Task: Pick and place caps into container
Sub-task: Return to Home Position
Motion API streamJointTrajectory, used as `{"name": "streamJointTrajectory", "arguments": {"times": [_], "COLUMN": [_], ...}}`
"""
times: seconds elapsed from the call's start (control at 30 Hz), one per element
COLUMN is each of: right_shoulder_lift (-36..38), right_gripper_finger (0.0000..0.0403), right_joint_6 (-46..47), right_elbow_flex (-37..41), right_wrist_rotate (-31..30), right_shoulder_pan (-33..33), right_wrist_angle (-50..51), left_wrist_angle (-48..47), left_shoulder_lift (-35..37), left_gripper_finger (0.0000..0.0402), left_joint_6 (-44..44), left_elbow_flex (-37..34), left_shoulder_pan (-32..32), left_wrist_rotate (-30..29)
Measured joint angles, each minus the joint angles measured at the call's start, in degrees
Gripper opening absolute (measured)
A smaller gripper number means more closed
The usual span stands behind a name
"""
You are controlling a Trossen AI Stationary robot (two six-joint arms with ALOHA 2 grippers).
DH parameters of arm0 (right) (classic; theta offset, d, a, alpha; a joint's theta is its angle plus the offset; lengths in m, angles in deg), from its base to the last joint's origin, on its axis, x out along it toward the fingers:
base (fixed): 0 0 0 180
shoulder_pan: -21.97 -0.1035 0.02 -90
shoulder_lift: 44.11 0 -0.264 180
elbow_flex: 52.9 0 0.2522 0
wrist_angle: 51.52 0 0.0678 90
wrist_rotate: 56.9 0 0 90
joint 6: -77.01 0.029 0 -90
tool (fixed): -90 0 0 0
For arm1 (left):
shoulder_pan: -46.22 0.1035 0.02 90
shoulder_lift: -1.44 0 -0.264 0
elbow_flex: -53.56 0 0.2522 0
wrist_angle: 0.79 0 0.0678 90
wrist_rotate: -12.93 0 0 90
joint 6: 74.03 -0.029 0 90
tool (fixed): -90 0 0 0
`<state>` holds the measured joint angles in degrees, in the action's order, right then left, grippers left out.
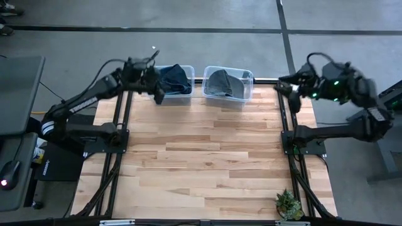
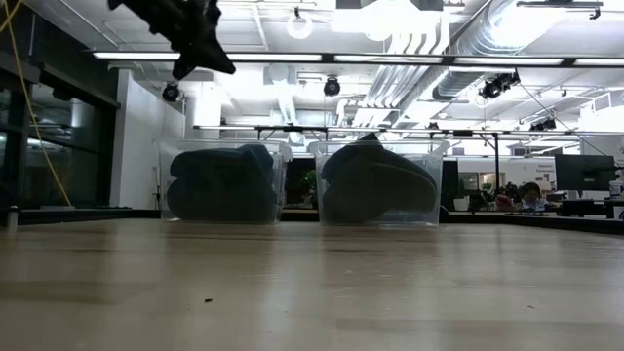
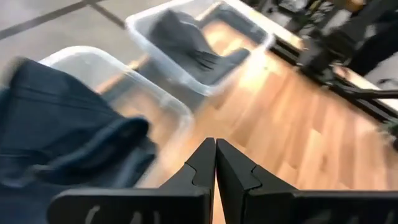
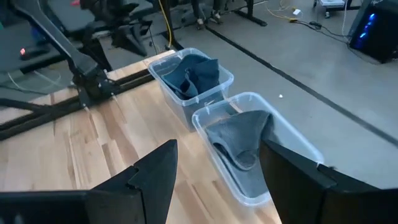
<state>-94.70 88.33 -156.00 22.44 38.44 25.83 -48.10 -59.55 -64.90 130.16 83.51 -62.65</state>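
The fingers (image 3: 198, 171) of the left gripper (image 3: 215, 144) are pressing together along their whole length with nothing between them, while the fingers (image 4: 155, 177) of the right gripper (image 4: 217, 146) are standing wide apart and holding nothing. The left gripper is hanging in the air above the table (image 1: 201, 163), higher than the box tops in the low view, just beside the outer wall of the left box (image 1: 179, 95) at the far edge. The right gripper is hovering at the far right corner, over the right edge and well apart from both boxes. The two clear boxes are sitting side by side along the middle of the far edge with a narrow gap between them. The blue caps (image 1: 174, 78) are lying crumpled inside the left box, bulging up to about its rim; which way their brims are pointing cannot be told. The grey caps (image 1: 221, 81) are lying inside the right box (image 1: 248, 76), heaped and folded, with their long axis running along the length of the box, parallel with the far edge; their brim direction is also unclear. No cap is lying on the bare wood. A small plant (image 1: 289, 204) is sitting near the near right corner.
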Motion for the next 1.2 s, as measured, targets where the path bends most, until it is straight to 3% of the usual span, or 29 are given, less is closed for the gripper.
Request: {"name": "streamJointTrajectory", "arguments": {"times": [0.27, 0.63, 0.87, 1.07, 1.2], "right_shoulder_lift": [11.24, 18.72, 25.18, 31.12, 31.83], "right_gripper_finger": [0.022, 0.022, 0.022, 0.022, 0.022], "right_joint_6": [7.08, 14.45, 18.29, 21.72, 24.23], "right_elbow_flex": [27.26, 51.75, 62.62, 67.69, 70.27], "right_wrist_rotate": [2.14, 4.43, -1.1, -3.56, -2.52], "right_shoulder_pan": [-0.02, -0.02, -0.02, -0.02, -0.02], "right_wrist_angle": [-23.71, -54.45, -68.03, -67.75, -68.41], "left_wrist_angle": [17.42, 40.71, 42.47, 43.96, 43.77], "left_shoulder_lift": [14.78, 31.12, 40.34, 43.83, 42.62], "left_gripper_finger": [0.001, 0.001, 0.001, 0.001, 0.001], "left_joint_6": [10.35, 21.02, 25.23, 27.14, 25.42], "left_elbow_flex": [-19.79, -42.36, -50.23, -52.71, -52.8], "left_shoulder_pan": [-6.8, -11.96, -11.95, -12.27, -15.88], "left_wrist_rotate": [0.2, -2.46, -3.02, -3.12, -6.85]}}
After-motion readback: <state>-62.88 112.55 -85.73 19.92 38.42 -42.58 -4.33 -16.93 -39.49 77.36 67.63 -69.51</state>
